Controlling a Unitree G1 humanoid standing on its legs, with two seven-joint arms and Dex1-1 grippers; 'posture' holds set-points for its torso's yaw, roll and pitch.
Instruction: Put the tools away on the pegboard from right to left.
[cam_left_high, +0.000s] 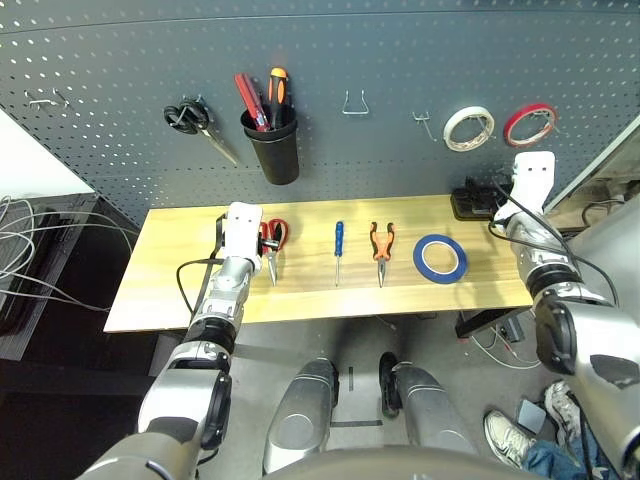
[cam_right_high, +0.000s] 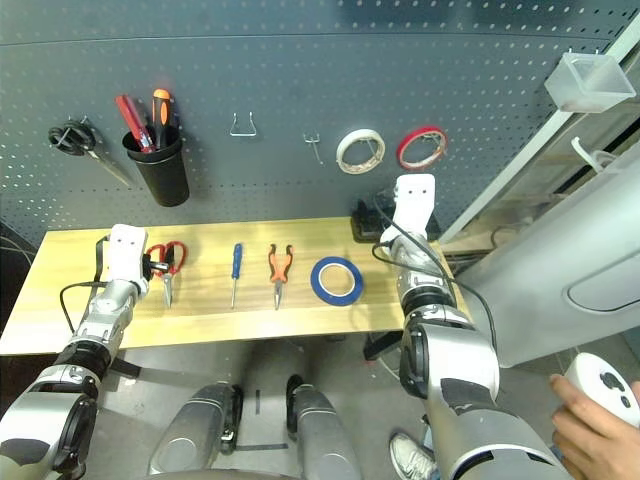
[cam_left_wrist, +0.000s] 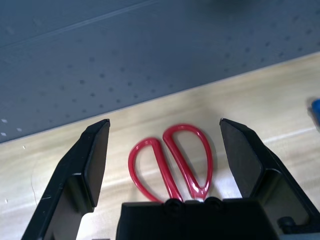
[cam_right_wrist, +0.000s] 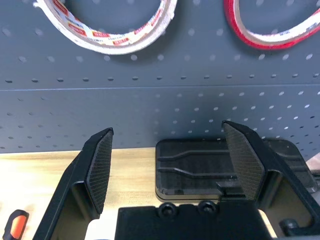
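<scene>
Left eye view: the pale wooden surface (cam_left_high: 390, 210) runs along the foot of the grey pegboard (cam_left_high: 320, 60), with both end effectors over it. The left end effector (cam_left_wrist: 165, 120) is released, its fingers spread wide above the surface, and the red-handled scissors (cam_left_wrist: 200, 187) lie between and below them, handles toward the pegboard. To the right of that end effector, the blue screwdriver (cam_left_high: 339, 240) comes first, then the orange-and-black pliers (cam_left_high: 381, 245), both with their tips pointing toward the robot. The blue tape roll (cam_left_high: 422, 258) lies flat beyond the pliers, on the left side of the right end effector (cam_right_wrist: 167, 125). This one is also released, fingers wide apart, near a black case (cam_right_wrist: 200, 172) at the back of the surface. On the pegboard beyond the right end effector hang a white tape roll (cam_left_high: 450, 132) and a red one (cam_left_high: 510, 130). Beyond the left end effector are the black-handled scissors (cam_left_high: 186, 115) on a hook and a black cup (cam_left_high: 277, 155) holding red- and orange-handled tools. White cables (cam_left_high: 60, 285) trail well to the left of the left end effector. Grey floor (cam_left_high: 300, 340) spreads below the surface. In the right eye view, to the right of the right arm, a person's hand (cam_right_high: 590, 435) holds a white device (cam_right_high: 603, 388), and a clear bin (cam_right_high: 590, 85) hangs farther back.
</scene>
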